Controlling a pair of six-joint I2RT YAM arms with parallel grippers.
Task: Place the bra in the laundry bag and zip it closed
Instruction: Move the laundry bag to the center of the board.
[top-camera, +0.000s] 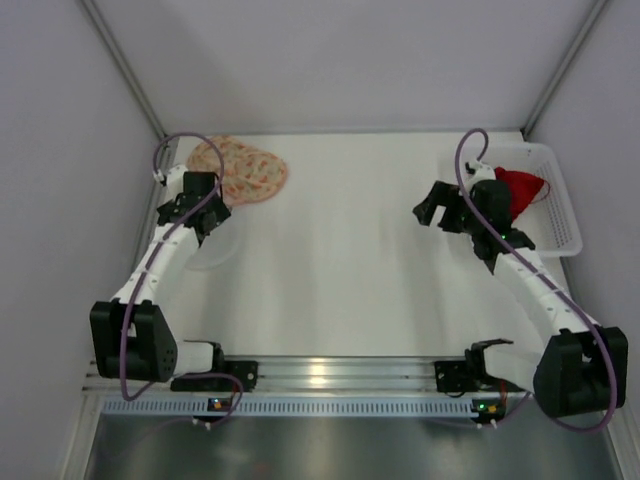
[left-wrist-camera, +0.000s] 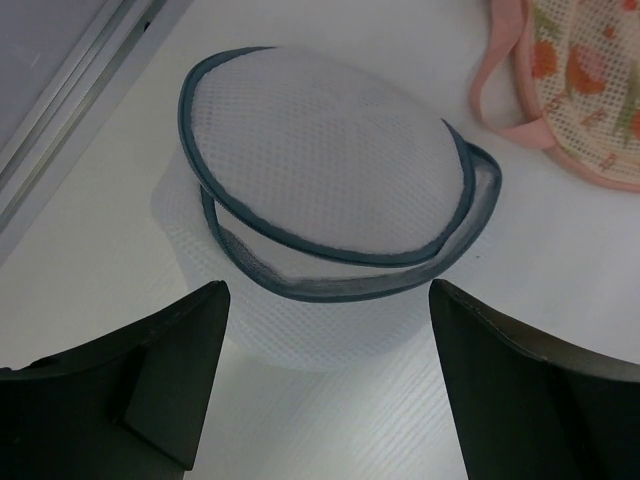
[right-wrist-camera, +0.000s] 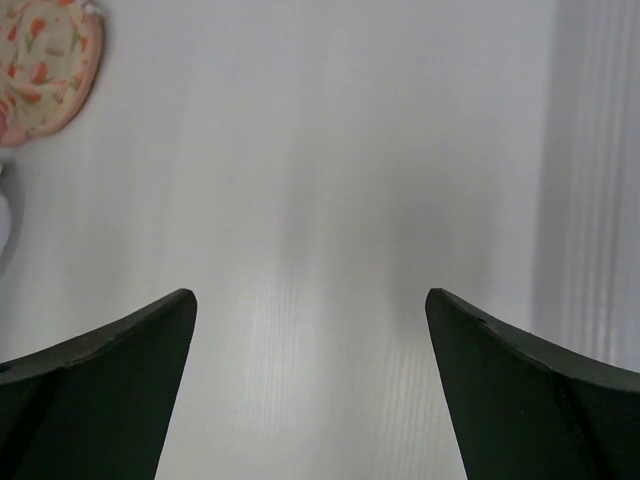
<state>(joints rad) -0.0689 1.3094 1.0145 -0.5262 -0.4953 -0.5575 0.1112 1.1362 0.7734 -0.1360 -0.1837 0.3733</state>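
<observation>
Left wrist view: the left pincer (left-wrist-camera: 325, 290) gapes wide, empty, facing one white mesh laundry bag (left-wrist-camera: 320, 150); one floral mesh piece (left-wrist-camera: 590, 90) lies beside it. Likewise the right pincer (right-wrist-camera: 310, 295) gapes wide, empty. One red garment (top-camera: 520, 185), possibly the bra, sits in one basket (top-camera: 560, 215).

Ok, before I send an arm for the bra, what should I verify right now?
1. Left gripper open and empty: ok, its jaws are spread wide over the mesh bag.
2. Right gripper open and empty: ok, only bare table shows between its fingers.
3. Bag unzipped: ok, the lid sits askew with a gap along the near rim; whether the gap is wide enough, cannot tell.
4. Bra located: cannot tell; a red garment lies in the basket on the right, but its shape is unclear.
5. Floral pouch clear of the bag: ok, it lies beside the bag and apart from it.
</observation>
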